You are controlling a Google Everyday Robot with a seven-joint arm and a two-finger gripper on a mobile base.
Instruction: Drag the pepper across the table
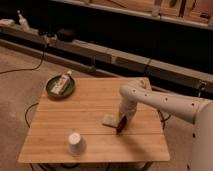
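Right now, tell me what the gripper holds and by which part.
Cannot be told. The gripper is down at the upper end of the pepper, beside the tan block on the table; a grip on it does not show.

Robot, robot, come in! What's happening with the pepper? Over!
Gripper down at the pepper, mid-table. Pepper on the wood. Sponge right beside it; cup farther off. Over.
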